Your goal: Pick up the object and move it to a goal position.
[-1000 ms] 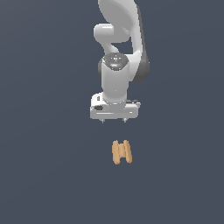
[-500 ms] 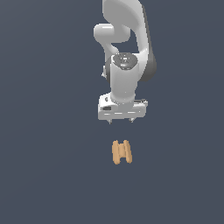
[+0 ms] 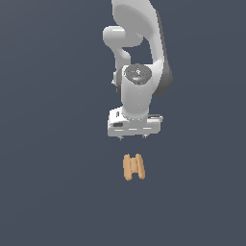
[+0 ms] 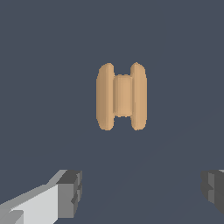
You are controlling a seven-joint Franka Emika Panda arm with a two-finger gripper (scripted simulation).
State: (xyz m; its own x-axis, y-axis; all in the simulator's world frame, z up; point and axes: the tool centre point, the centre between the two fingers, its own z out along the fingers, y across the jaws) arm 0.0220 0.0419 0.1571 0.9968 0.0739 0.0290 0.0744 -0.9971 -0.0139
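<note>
Object apart below end effector

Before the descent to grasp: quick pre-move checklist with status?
1. Gripper open: ok. In the wrist view the fingertips stand far apart, with nothing between them.
2. Opening wider than the object: ok. The block looks clearly narrower than the gap.
3. Object free of contact: ok. It lies alone on the floor, apart from the gripper.
4. Gripper centred over the object: not ok. In the wrist view the block sits ahead of the fingertips, not between them.
5. Jaw line across the ridges: ok, roughly, so the pads would close on the outer ridges.
6. Goal position: cannot tell, no marker in view.
</note>
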